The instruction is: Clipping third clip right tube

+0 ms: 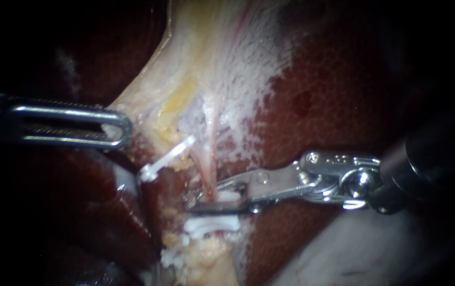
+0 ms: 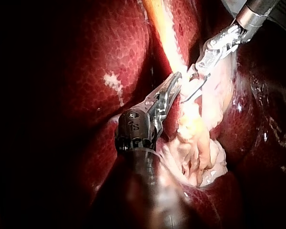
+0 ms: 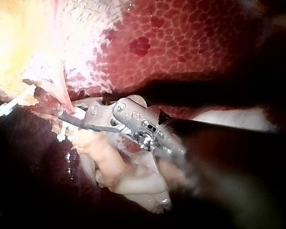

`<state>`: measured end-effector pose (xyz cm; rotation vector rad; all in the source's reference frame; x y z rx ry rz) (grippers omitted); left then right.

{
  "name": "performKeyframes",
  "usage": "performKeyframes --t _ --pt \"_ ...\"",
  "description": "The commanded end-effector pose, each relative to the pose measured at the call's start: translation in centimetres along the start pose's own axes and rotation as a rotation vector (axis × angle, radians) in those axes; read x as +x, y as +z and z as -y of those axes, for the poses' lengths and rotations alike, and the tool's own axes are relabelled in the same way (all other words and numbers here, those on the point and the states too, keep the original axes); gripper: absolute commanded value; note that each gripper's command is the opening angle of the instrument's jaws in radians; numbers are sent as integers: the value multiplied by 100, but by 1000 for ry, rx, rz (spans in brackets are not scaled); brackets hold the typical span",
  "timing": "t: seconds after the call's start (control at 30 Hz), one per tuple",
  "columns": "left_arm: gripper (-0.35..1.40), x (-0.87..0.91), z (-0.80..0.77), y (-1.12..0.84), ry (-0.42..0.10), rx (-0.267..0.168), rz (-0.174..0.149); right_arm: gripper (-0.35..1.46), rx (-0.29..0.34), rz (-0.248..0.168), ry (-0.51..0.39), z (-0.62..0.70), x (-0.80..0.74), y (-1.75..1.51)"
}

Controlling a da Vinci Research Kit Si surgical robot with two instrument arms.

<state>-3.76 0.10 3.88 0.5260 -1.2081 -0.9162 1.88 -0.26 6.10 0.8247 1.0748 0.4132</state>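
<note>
End effector of left instrument (image 1: 123, 127) clamped on pale tissue (image 1: 153, 95), drawn leftward, likely to keep tubes taut and exposed. Right tube (image 1: 210, 169) at centre, lower clip (image 1: 211, 226) already across it. End effector of right instrument (image 1: 211, 200) straddling tube just above, gripping loaded clip (image 1: 228, 197), apparently not yet squeezed flat. No legible writing.

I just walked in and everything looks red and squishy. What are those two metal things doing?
Two robot instruments are working on a pig's liver. The left instrument has its end effector shut on pale tissue, holding it aside. The right instrument has its jaws around a thin pink tube, gripping a white clip there. A second clip already sits just below.
</note>
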Motion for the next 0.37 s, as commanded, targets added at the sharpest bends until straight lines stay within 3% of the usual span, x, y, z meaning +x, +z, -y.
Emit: performKeyframes --t 0.03,0.37 --pt "-35 0 0 0 0 0 0 -35 0 0 0 0 0 0" --pt "-35 0 -1 1 0 0 0 -35 0 0 0 0 -1 0"
